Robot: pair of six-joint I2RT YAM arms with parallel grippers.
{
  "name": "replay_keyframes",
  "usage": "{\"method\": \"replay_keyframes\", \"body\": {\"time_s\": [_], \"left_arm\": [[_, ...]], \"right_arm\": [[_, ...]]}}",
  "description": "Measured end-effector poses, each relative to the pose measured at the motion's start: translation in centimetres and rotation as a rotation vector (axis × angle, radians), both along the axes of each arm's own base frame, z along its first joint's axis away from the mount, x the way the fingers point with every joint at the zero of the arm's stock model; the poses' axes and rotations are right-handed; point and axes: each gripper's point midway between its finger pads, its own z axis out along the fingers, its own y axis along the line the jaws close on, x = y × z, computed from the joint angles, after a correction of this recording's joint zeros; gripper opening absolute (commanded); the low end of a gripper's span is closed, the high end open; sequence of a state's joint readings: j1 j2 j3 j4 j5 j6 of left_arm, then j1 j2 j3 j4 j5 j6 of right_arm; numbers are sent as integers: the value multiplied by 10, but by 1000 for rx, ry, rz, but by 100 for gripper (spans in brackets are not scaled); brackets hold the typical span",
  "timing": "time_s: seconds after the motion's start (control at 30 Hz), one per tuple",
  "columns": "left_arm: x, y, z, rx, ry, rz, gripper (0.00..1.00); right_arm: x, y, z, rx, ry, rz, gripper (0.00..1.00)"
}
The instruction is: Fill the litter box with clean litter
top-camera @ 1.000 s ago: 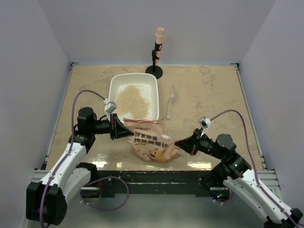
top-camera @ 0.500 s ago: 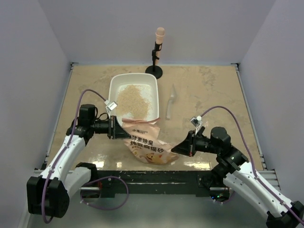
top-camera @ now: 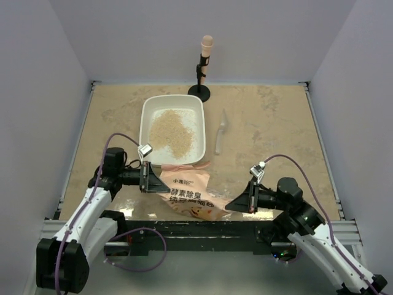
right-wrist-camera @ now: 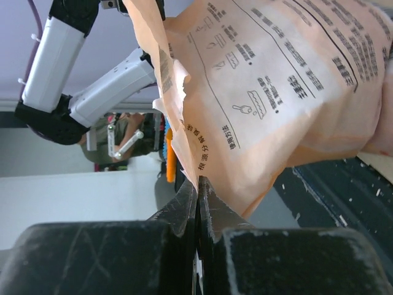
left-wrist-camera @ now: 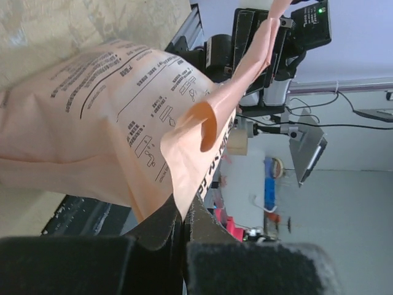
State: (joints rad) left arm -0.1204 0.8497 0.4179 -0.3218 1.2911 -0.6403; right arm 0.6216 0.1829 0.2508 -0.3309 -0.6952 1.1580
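From above: the box (top-camera: 145, 123) sits mid-bench with litter (top-camera: 169, 132) heaped inside. Its floor is only partly covered, so filling looks unfinished. The bag (top-camera: 187, 192) is held near the front edge.
Left wrist: left fingers (left-wrist-camera: 161, 228) clamp the bag's edge.
Right wrist: right fingers (right-wrist-camera: 184, 212) pinch its other edge.

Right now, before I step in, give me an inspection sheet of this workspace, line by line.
Surface: mottled beige table, glare along its near edge.
Job's things: white litter box upright; clean litter piled inside, part of the floor bare.
Clutter: clear scoop lying right of the box; microphone stand behind the box.
Grippers: left fingers and right fingers each shut on an edge of the orange-pink bag, which sits in front of the box.
Cables: purple cables arch over both arms.
Surroundings: plain pale walls on three sides.
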Motion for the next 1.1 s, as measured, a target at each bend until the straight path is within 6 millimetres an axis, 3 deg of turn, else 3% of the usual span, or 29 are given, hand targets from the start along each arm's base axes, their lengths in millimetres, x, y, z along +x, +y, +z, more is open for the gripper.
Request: {"method": "replay_keyframes", "body": {"time_s": [0.27, 0.47, 0.5, 0.53, 0.67, 0.73, 0.83, 0.93, 1.03, 1.1], "left_arm": [[-20, -4, -17, -50, 166, -15, 0], [-24, -7, -16, -56, 193, -38, 0], [-24, -7, -16, -56, 193, -41, 0], [-24, -8, -16, -57, 193, -43, 0], [-24, -8, -15, -58, 186, -46, 0], [-24, -8, -15, -58, 190, -45, 0], [-25, -8, -14, -59, 192, -46, 0], [-25, -8, -14, -59, 191, -47, 0], [-24, -9, -14, -59, 189, -46, 0], [-24, -9, -14, -59, 189, -46, 0]], "right_arm": [[-14, -3, -14, 47, 189, -5, 0], [-17, -5, -25, 15, 287, -23, 0], [-16, -5, -28, -6, 298, -29, 4], [-15, -6, -30, -33, 308, -37, 16], [3, -11, -29, -204, 286, -107, 43], [20, -18, -25, -325, 231, -171, 50], [56, -32, 5, -456, 60, -279, 52], [86, -40, 55, -482, -158, -358, 48], [97, -39, 88, -461, -333, -351, 47], [98, -33, 96, -451, -418, -298, 47]]}}
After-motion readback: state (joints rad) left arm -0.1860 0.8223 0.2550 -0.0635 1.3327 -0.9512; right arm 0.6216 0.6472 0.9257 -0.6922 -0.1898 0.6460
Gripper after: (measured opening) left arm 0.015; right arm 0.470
